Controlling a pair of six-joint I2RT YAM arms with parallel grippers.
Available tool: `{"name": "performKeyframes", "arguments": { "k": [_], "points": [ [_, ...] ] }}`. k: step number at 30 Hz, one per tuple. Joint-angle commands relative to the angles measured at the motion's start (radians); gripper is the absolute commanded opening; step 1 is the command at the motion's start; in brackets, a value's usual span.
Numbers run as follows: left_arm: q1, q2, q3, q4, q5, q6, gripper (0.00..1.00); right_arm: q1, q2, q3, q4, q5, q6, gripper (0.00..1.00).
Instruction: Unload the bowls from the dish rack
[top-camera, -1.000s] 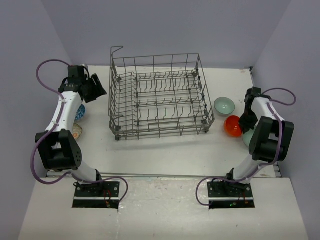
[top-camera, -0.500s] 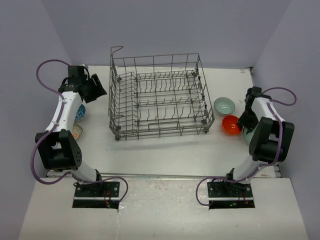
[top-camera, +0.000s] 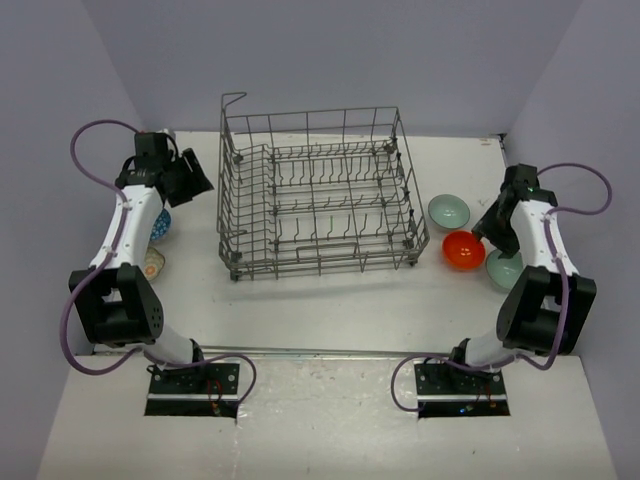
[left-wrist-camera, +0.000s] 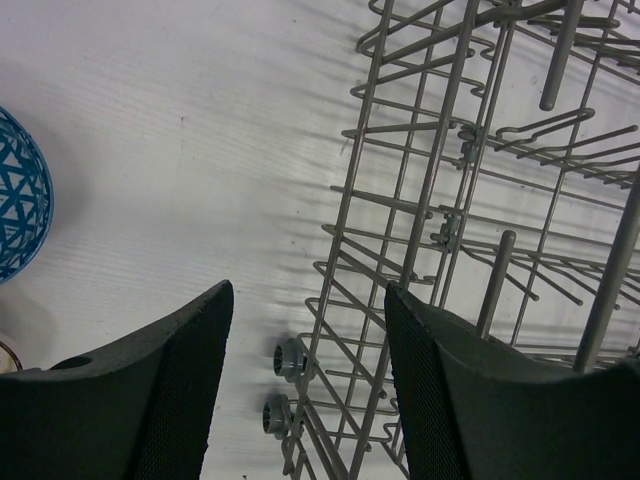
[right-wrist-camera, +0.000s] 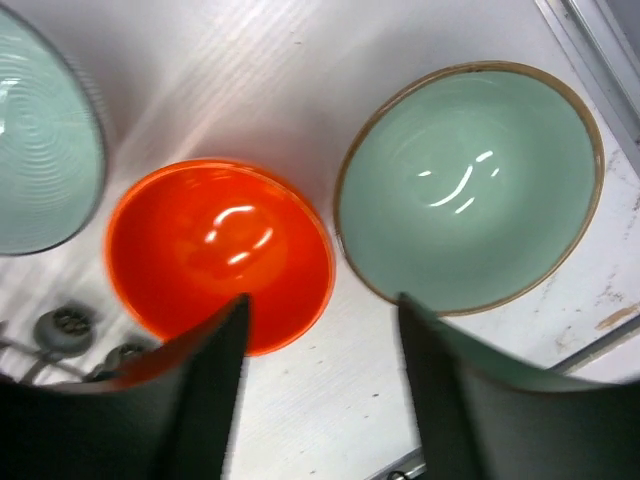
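Note:
The grey wire dish rack stands mid-table, and I see no bowl in it. To its right, the orange bowl sits on the table between two mint-green bowls. My right gripper hovers open just above them. In the right wrist view its tips are over the near edges of the orange bowl and a mint bowl. My left gripper is open at the rack's left end. A blue bowl and a whitish patterned bowl lie under the left arm.
The rack's small grey wheels show between the left fingers. Purple walls close in the table on three sides. A metal strip marks the near edge. Bare table lies in front of the rack.
The right gripper has opened and let go of the orange bowl, which has settled flat on the table. The right wrist has risen and swung slightly right. The left arm is still.

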Motion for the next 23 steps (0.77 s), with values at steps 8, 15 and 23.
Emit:
{"name": "performKeyframes", "arguments": {
  "k": [8,15,23],
  "points": [
    [-0.002,-0.117,0.031,-0.015,-0.07,0.034,0.77,0.111,-0.21,0.196,-0.016,-0.147,0.012,0.99],
    [-0.002,-0.173,0.039,-0.038,-0.077,0.054,0.82,0.201,-0.336,0.165,0.022,-0.227,-0.037,0.99],
    [-0.024,-0.229,0.0,-0.042,-0.106,0.074,0.88,0.296,-0.528,0.081,0.01,-0.255,-0.059,0.99]
  ]
}}
